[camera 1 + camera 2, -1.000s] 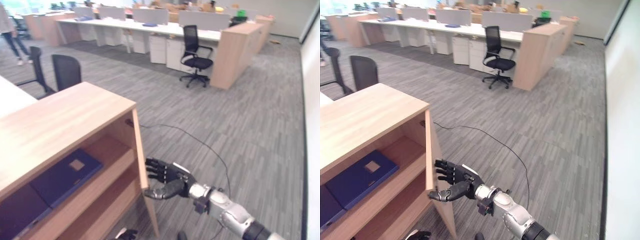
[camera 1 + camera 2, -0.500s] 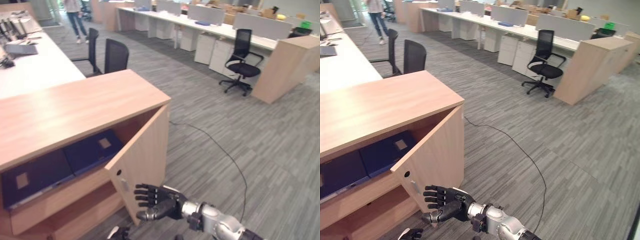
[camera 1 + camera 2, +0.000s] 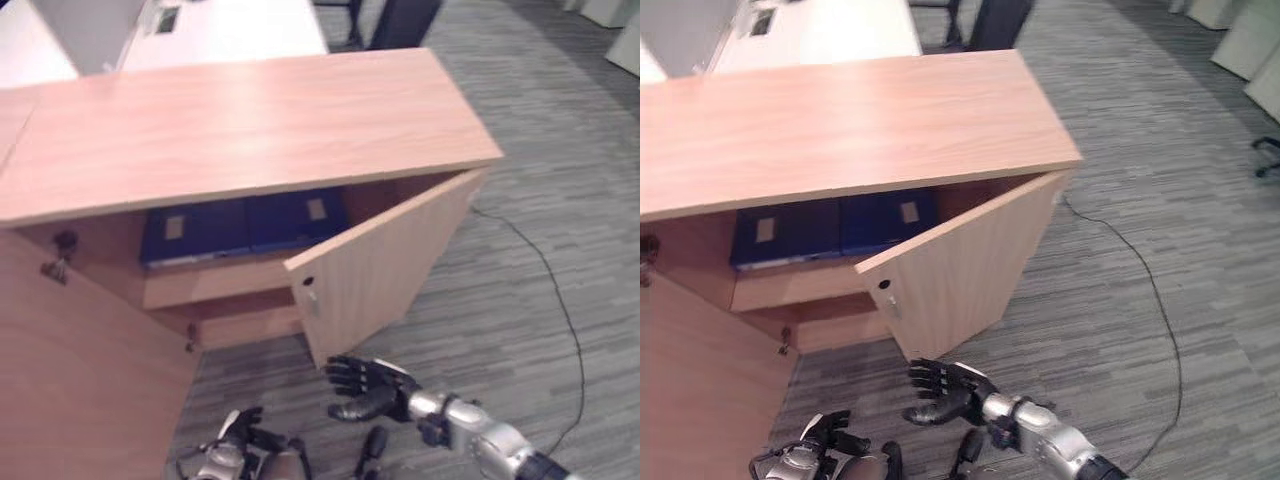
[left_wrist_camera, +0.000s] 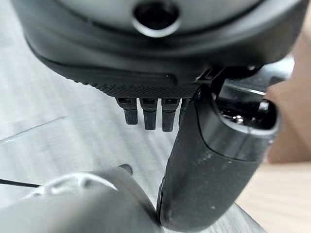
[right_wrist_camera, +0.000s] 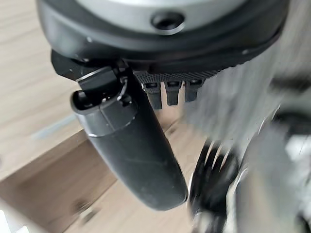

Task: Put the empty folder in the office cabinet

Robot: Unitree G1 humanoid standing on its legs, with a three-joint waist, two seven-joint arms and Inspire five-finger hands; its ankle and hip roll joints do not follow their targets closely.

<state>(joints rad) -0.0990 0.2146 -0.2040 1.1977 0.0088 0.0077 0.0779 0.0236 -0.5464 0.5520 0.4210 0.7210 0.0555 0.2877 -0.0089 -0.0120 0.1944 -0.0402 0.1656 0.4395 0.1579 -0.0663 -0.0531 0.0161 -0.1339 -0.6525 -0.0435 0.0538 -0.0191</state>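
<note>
Two hands hang low over the carpet, both empty. Right hand: fingers spread and loosely bent, just below the lower corner of the half-open right door, not touching it. Left hand: fingers relaxed, beside the open left door. Beyond the doors, two blue folders lie flat, side by side, on the cabinet upper shelf.

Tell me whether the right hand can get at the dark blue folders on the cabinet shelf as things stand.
Probably not directly. The right hand hangs open, low, outside the half-open right wooden door, which stands between it and the dark blue folders. It would likely need to go round the door's free edge.
</note>
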